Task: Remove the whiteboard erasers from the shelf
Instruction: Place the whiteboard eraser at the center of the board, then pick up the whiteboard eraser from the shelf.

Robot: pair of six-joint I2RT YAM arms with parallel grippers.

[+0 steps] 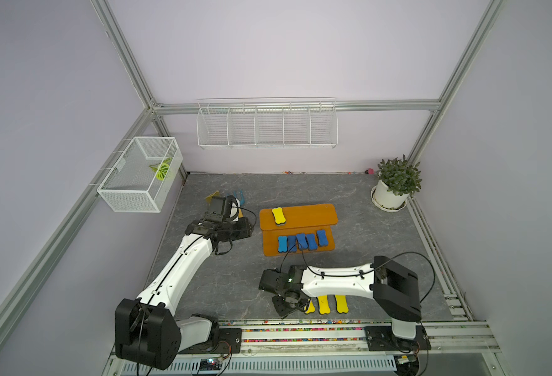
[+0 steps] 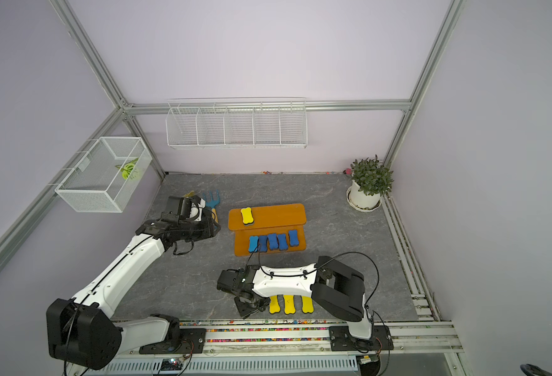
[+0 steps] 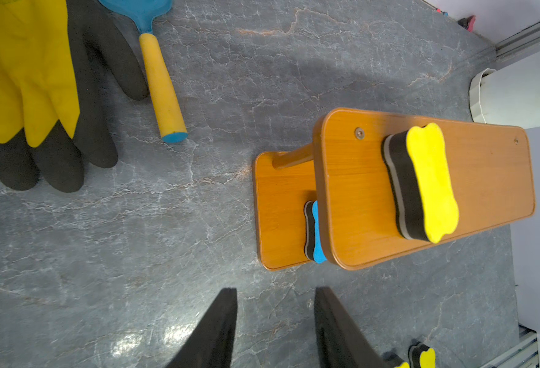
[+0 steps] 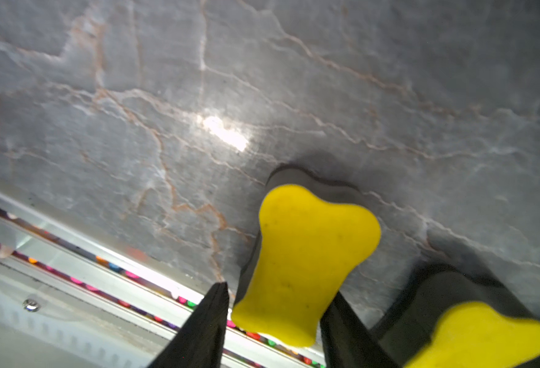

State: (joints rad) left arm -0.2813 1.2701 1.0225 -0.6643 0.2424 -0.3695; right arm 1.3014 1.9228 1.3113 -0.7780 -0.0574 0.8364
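Note:
The orange-brown shelf stands mid-table. One yellow eraser lies on its upper board, and several blue erasers sit in a row on the lower board. Four yellow erasers lie on the table by the front edge. My right gripper is open around the leftmost one, with a gap showing at one finger. Another yellow eraser lies beside it. My left gripper hangs open and empty over bare table, left of the shelf.
A yellow-and-black glove and a blue rake with a yellow handle lie left of the shelf, behind my left arm. A potted plant stands back right. White wire racks hang on the walls. A metal rail borders the front.

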